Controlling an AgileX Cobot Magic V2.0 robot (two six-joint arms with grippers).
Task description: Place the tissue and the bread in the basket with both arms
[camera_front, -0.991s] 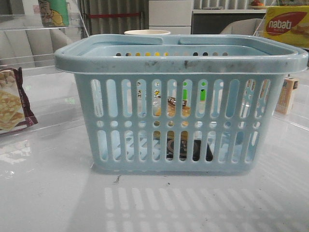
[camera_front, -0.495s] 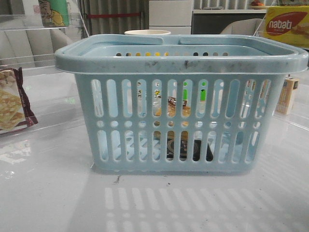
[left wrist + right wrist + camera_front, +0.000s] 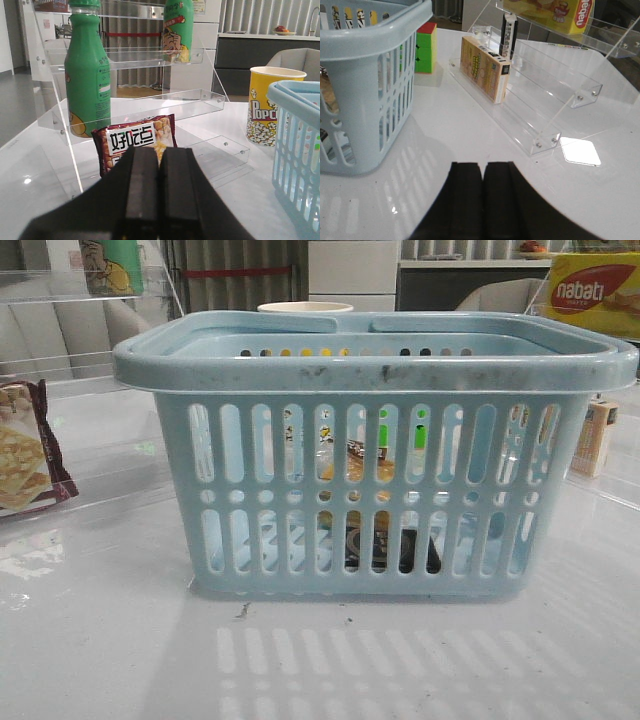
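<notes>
The light-blue basket [image 3: 375,360] stands in the middle of the table. Through its slots I see the bread [image 3: 358,466] in a clear wrapper and, below it, the black tissue packet [image 3: 392,550] on the basket floor. The basket's side also shows in the left wrist view [image 3: 297,150] and the right wrist view [image 3: 365,75]. My left gripper [image 3: 159,155] is shut and empty, left of the basket. My right gripper [image 3: 483,167] is shut and empty, right of the basket. Neither gripper shows in the front view.
A maroon-edged cracker bag [image 3: 135,142] and a green bottle [image 3: 88,75] sit at a clear acrylic shelf on the left, and a popcorn cup [image 3: 270,107] stands behind the basket. On the right stand a clear rack [image 3: 545,95], a small box [image 3: 482,70], a colour cube [image 3: 426,47] and a yellow Nabati box [image 3: 592,290].
</notes>
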